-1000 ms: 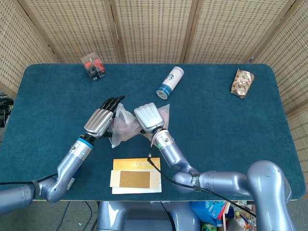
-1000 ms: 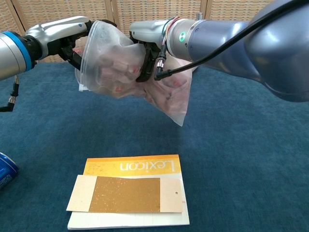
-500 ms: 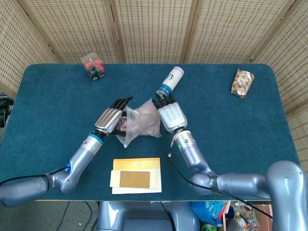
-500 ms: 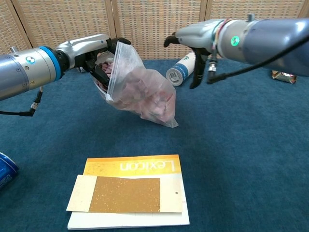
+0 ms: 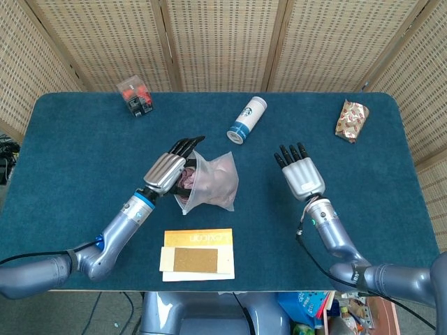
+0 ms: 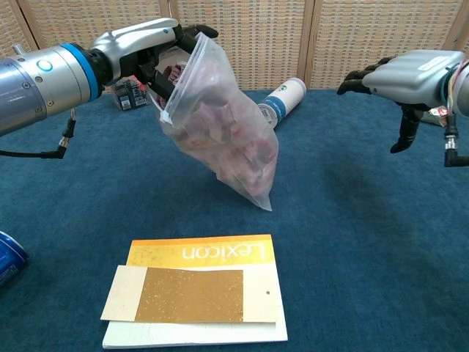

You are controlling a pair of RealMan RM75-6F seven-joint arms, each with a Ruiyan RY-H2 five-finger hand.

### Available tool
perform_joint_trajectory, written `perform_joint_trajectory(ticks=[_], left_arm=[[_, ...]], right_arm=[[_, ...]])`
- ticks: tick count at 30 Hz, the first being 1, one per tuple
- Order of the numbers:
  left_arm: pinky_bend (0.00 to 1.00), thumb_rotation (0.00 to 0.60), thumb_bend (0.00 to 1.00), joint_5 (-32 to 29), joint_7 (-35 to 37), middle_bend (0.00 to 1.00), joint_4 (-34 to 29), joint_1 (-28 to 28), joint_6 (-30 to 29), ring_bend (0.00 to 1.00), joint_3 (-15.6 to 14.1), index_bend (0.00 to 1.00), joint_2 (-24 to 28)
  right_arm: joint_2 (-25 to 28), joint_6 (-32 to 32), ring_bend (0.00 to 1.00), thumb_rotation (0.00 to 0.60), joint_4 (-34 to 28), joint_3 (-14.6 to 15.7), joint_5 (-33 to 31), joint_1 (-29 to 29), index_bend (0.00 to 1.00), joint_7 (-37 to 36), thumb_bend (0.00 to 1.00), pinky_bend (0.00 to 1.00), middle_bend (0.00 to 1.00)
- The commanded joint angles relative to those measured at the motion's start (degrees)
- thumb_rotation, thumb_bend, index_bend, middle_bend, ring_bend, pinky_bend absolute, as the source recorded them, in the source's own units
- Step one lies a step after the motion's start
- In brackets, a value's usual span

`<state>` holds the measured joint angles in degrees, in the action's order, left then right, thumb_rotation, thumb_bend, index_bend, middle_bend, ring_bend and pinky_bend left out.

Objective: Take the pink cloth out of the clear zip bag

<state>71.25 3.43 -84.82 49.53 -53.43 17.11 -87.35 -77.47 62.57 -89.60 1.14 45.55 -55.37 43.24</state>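
The left hand (image 6: 150,51) had the clear zip bag (image 6: 223,139) pinched by its mouth, hanging above the blue table (image 6: 366,242) with the pink cloth (image 6: 220,128) bunched inside. The right hand (image 6: 403,77) hung well off to the side, fingers apart, holding nothing. I'd say it should reach into the opening while the left keeps the rim steady, so the Lexicon booklet (image 6: 198,290) below doesn't catch a dropped bag.

Two hands are in view, a left hand (image 5: 165,172) and a right hand (image 5: 301,174). There is one clear zip bag (image 5: 211,183), one pink cloth (image 6: 220,125), one white cup (image 5: 247,119), one yellow-orange book (image 5: 196,255), one small dark box (image 5: 135,95) and one wrapped packet (image 5: 351,119) on one bench (image 5: 77,160).
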Motion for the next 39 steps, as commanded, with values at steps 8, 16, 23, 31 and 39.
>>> perform_joint_trajectory(ticks=[8, 16, 23, 31, 39], left_arm=[[0.00, 0.600, 0.33, -1.3, 5.3, 0.00, -0.7, 0.8, 1.7, 0.00, 1.0, 0.72, -0.2], [0.00, 0.600, 0.33, -4.2, 8.3, 0.00, 2.1, 1.7, 4.8, 0.00, 1.1, 0.72, -2.0], [0.00, 0.600, 0.33, -6.6, 8.5, 0.00, 3.5, 2.3, 6.2, 0.00, 1.6, 0.72, -2.8], [0.00, 0.600, 0.33, -9.1, 8.1, 0.00, 4.1, 3.0, 7.9, 0.00, 1.8, 0.72, -3.2], [0.00, 0.600, 0.33, -10.8, 5.9, 0.00, 2.0, 3.3, 8.0, 0.00, 2.0, 0.72, -2.2]], right_arm=[[-0.9, 1.8, 0.00, 0.600, 10.4, 6.7, 19.2, 5.7, 0.02, -3.8, 0.00, 0.00, 0.00], [-2.7, 8.5, 0.27, 0.600, 22.4, 13.3, 40.2, 8.5, 0.16, -2.5, 0.00, 0.21, 0.33], [-1.5, 10.6, 0.46, 0.600, 23.6, 17.3, 54.6, 7.7, 0.23, -5.1, 0.00, 0.62, 0.52], [-2.7, 10.1, 0.53, 0.600, 25.8, 17.9, 65.1, 5.8, 0.27, -3.4, 0.00, 0.75, 0.59], [-6.2, 4.3, 0.54, 0.600, 23.9, 13.5, 67.3, 2.9, 0.27, -1.2, 0.00, 0.76, 0.60]])
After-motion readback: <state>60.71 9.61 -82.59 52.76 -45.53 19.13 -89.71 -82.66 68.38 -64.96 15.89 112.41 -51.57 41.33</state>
